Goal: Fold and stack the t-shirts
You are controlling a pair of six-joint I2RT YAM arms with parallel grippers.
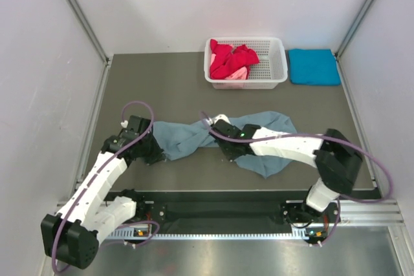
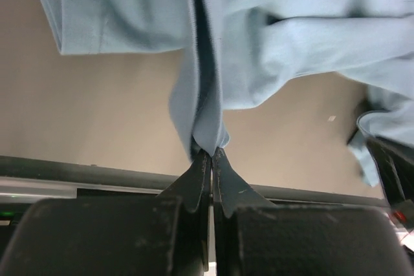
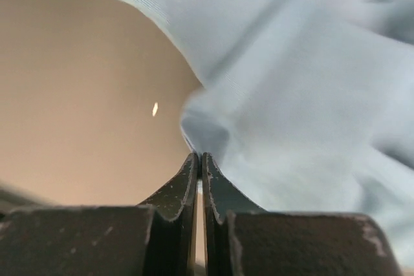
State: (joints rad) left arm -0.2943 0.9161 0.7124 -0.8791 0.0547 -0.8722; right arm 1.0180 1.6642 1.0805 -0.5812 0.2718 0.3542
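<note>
Lying crumpled, the grey-blue t-shirt (image 1: 275, 124) is held across the middle of the desk (image 1: 162, 82), pinched at its left end by the closed left tool (image 2: 210, 153) and midway by the closed right tool (image 3: 199, 156), and should be drawn apart evenly until flat.

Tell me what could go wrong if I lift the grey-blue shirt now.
Both the left gripper and right gripper pinch only a thin edge of the grey-blue shirt at their fingertips, so it may slip out. The shirt lies bunched and twisted between them, so lifting may not spread it flat.
</note>
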